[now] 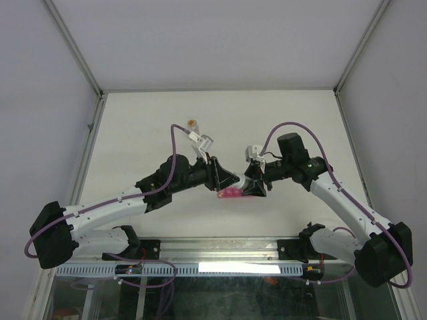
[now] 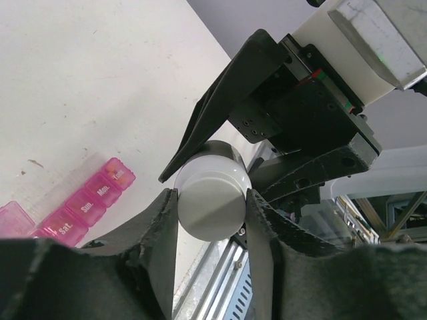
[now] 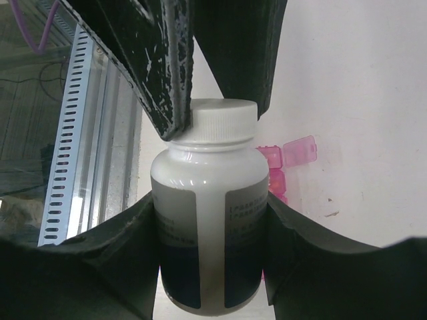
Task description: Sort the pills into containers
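Tabletop (image 1: pixel 133 133) — pill organiser (image 1: pixel 230 194) under fingers (image 1: pixel 255 189)

An off-white matte surface (image 1: pixel 147 127) fills the middle of the top view, boxed in by pale grey-lilac panels: a back wall (image 1: pixel 213 40), a left wall (image 1: pixel 33 107) and a right wall (image 1: pixel 397 113). Silver metal frame bars (image 1: pixel 75 48) run along the joins where the panels meet. Along the near edge lies a white slotted cable duct (image 1: pixel 87 269), with a bright strip of light (image 1: pixel 233 267) glaring beside it. Below that, a dim glassy pane (image 1: pixel 220 300) shows only murky shapes. The lighting is soft and even; a few dark specks (image 2: pixel 32 164) mark the surface.
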Tool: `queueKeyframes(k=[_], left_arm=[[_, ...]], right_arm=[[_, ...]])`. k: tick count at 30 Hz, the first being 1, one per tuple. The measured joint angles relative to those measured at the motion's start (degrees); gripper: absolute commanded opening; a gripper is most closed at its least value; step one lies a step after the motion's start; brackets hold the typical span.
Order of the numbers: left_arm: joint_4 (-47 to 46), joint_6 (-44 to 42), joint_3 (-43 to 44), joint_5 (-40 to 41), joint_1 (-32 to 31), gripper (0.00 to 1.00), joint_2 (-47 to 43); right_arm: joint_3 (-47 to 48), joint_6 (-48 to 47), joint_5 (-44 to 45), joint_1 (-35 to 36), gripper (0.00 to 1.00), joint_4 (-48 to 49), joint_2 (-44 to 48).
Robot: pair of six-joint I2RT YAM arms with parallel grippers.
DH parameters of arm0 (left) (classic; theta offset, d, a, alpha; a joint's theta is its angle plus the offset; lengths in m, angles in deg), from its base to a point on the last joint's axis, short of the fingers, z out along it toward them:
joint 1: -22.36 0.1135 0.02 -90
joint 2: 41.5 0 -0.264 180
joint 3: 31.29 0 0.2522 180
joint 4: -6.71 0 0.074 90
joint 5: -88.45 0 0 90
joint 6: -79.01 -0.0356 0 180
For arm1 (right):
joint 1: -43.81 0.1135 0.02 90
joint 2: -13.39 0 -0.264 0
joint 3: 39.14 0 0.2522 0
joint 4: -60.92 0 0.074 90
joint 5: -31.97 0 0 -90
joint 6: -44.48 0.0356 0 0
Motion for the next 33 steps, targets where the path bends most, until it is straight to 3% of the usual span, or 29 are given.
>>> queueKeyframes(k=[7,13,18,20,25,26,33], left_arm=[[-0.92,-4.79,0.15,-3.67,0.42,0.2,0.76],[-3.72,-19.19,-0.07,-11.52,1.62,0.19,2.03],[-5.25,-38.27,-0.48,-21.05,2.73,0.23,2.49],[-5.7,-44.52,-0.52,-24.26,3.45,0.33,2.8],[-7.1,-49.86,-0.09,-29.46,5.6,0.94,4.87],[-7.54,-49.83,-0.22,-29.57,5.62,0.98,5.09],[-17.11,-46.16,-7.72,-25.11,5.66,0.99,-0.48]], right_arm=[[0.0,-0.07,-0.2,-0.02,0.0,-1.38,0.0],[-0.02,-0.7,-0.13,-0.02,0.0,-2.82,0.02],[-0.02,-1.55,-0.42,0.09,0.0,-3.82,0.02],[-0.02,-1.79,-0.48,0.17,0.0,-3.87,0.02],[-0.02,-1.7,0.04,0.11,0.0,-2.69,0.02],[-0.02,-1.73,0.07,0.04,0.0,-1.99,0.02],[-0.02,-1.73,0.26,-0.02,0.0,-0.76,0.02]])
